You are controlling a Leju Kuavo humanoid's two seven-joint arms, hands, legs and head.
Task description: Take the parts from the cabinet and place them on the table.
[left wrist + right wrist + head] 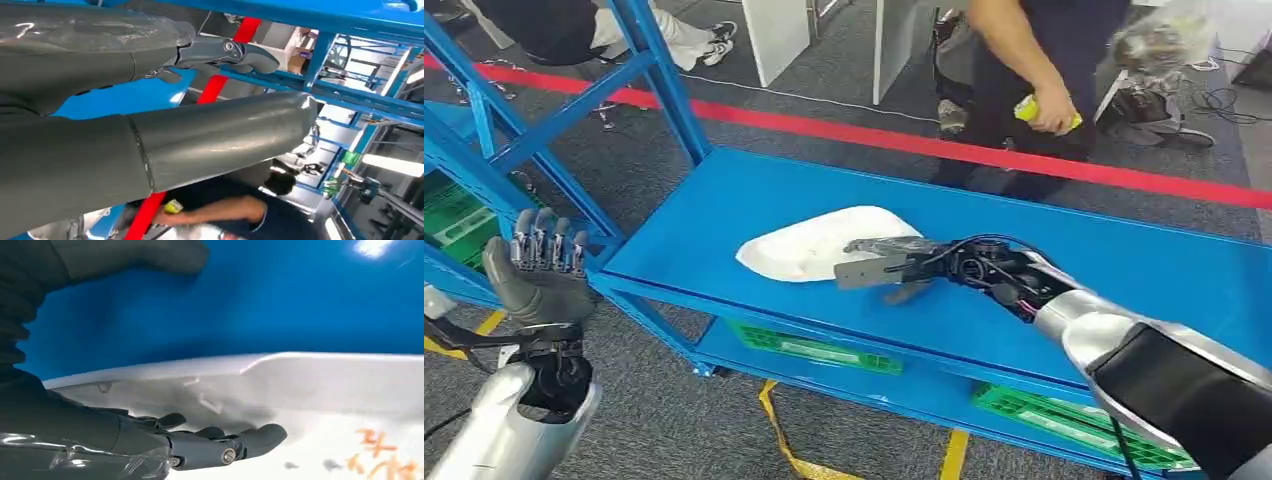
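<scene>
- Left hand (542,262) is raised off the shelf's left corner, fingers apart, holding nothing.
- The white part (824,243) lies on the blue shelf (1144,265), about midway between its front and back edges, left of the middle.
- Right hand (894,262) has its fingers on the part's right end; a firm grip cannot be told.
- Lifting and carrying to the table remain, I judge.
- A person (1024,80) stands beyond the back edge; the left uprights (664,85) crowd the way out.

left hand (165,100) fingers apart, empty | blue rack (320,55) | person (240,212) beyond

Left hand (542,268) raised, spread — right hand (894,265) outstretched.
</scene>
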